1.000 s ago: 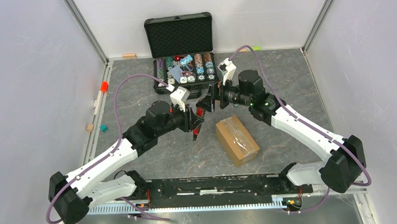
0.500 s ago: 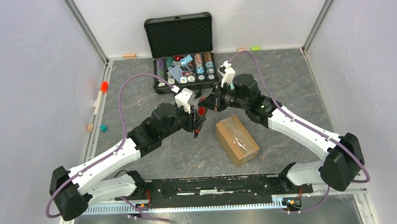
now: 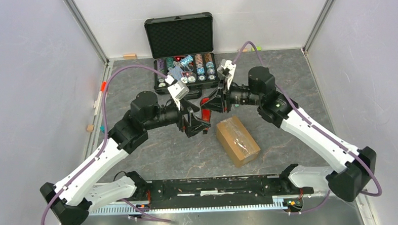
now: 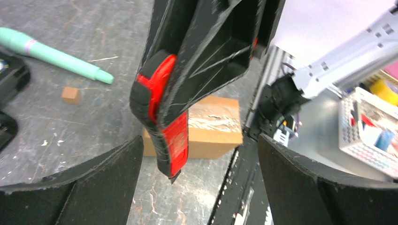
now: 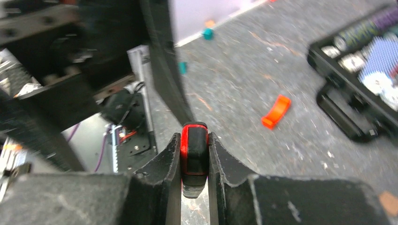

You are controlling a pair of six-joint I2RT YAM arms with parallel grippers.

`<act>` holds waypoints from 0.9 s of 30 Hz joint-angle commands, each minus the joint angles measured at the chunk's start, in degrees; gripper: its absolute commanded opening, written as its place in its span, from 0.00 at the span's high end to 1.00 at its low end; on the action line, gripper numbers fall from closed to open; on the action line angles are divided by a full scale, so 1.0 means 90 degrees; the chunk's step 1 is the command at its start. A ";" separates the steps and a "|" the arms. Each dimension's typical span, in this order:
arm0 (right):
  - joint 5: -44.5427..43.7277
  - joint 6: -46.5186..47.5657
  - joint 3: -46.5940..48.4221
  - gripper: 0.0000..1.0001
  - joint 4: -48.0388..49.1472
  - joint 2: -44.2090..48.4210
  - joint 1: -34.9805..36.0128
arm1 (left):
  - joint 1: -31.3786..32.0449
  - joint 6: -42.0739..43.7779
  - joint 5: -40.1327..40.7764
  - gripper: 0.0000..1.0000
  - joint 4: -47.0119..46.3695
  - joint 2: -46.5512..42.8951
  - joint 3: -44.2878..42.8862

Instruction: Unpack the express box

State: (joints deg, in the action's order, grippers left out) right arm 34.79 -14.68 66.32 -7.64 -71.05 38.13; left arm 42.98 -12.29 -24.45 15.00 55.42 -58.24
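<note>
Since the earlier frame the left gripper (image 3: 198,126) has released and drawn back; handover done, the right gripper (image 5: 194,138) clamps the red utility knife (image 4: 162,117). The express box (image 3: 237,140) lies near the tabletop (image 3: 297,78) centre, still taped. Next: lower blade onto tape seam (image 3: 241,136).

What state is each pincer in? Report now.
Left pincer: open, holding nothing.
Right pincer: closed on the red-and-black cutter.
</note>
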 commanded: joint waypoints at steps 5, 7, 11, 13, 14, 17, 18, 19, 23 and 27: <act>0.2228 0.0228 0.0251 1.00 0.1182 0.0692 -0.0008 | -0.0019 0.0674 -0.1038 0.03 0.0686 -0.0354 -0.0299; 0.2502 -0.0046 0.0164 1.00 0.1551 0.0752 -0.0008 | -0.0019 0.0662 -0.1229 0.04 0.0592 -0.0403 -0.0255; 0.2784 -0.1080 -0.0113 1.00 0.2945 0.0814 -0.0008 | -0.0020 0.0109 -0.1899 0.11 -0.0344 -0.0386 0.0137; 0.2843 -0.1567 -0.0172 1.00 0.3672 0.0771 -0.0008 | -0.0010 -0.0174 -0.2060 0.16 -0.0934 -0.0371 0.0431; 0.2835 -0.1712 -0.0160 1.00 0.3843 0.0733 -0.0011 | -0.0010 -0.0308 -0.2104 0.18 -0.1126 -0.0367 0.0518; 0.2962 -0.1936 -0.0093 1.00 0.4144 0.0623 -0.0008 | -0.0001 -0.0585 -0.2098 0.25 -0.1628 -0.0382 0.0734; 0.3016 -0.1980 -0.0092 1.00 0.4223 0.0610 -0.0008 | 0.0001 -0.0676 -0.2041 0.28 -0.1869 -0.0421 0.0805; 0.3028 -0.1953 -0.0084 1.00 0.4197 0.0589 -0.0011 | 0.0000 -0.0776 -0.1965 0.32 -0.2024 -0.0458 0.0875; 0.2904 -0.1702 -0.0060 1.00 0.3862 0.0536 -0.0009 | 0.0007 -0.1190 -0.1780 0.46 -0.2773 -0.0575 0.1129; 0.2748 -0.1615 -0.0079 1.00 0.3725 0.0482 -0.0008 | 0.0076 -0.1266 -0.1571 0.49 -0.2971 -0.0597 0.1225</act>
State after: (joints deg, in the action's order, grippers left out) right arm 59.75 -28.82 65.01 24.34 -66.59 37.76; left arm 43.27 -19.92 -41.21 -4.21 50.94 -47.79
